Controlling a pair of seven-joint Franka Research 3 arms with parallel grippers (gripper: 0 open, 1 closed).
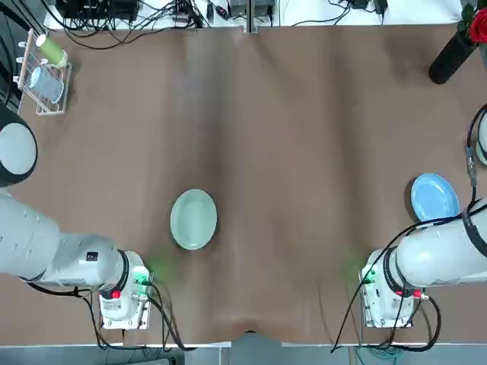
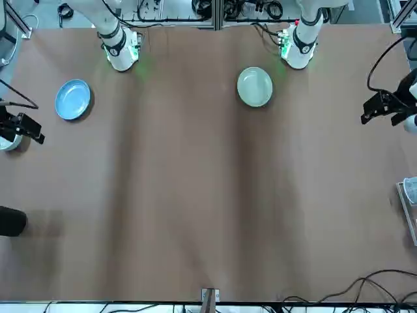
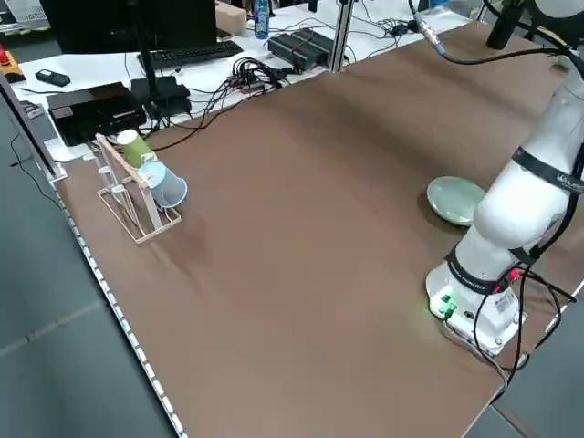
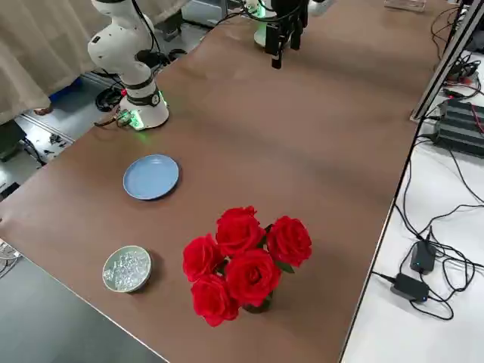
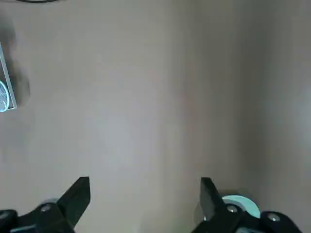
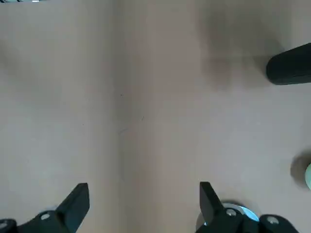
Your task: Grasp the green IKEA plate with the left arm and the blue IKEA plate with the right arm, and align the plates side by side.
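Note:
The green IKEA plate (image 1: 193, 219) lies flat on the brown table, a short way ahead of the left arm's base (image 1: 122, 293). Near the table's right edge lies the blue IKEA plate (image 1: 434, 198), ahead of the right arm's base (image 1: 388, 296). My left gripper (image 2: 376, 111) hangs high over the table's left edge, far from the green plate. It is open and holds nothing (image 5: 144, 190); a sliver of the green plate (image 5: 241, 201) shows past one finger. The right gripper (image 2: 29, 132) hovers at the right edge, open and holding nothing (image 6: 144, 194), with the blue plate (image 6: 239, 212) just behind a finger.
A wooden rack with a green and a blue cup (image 1: 44, 72) stands at the far left corner. A black vase of red roses (image 4: 242, 265) stands at the far right, with a small bowl of clear beads (image 4: 127, 268) near the right edge. Cables lie beyond the far edge.

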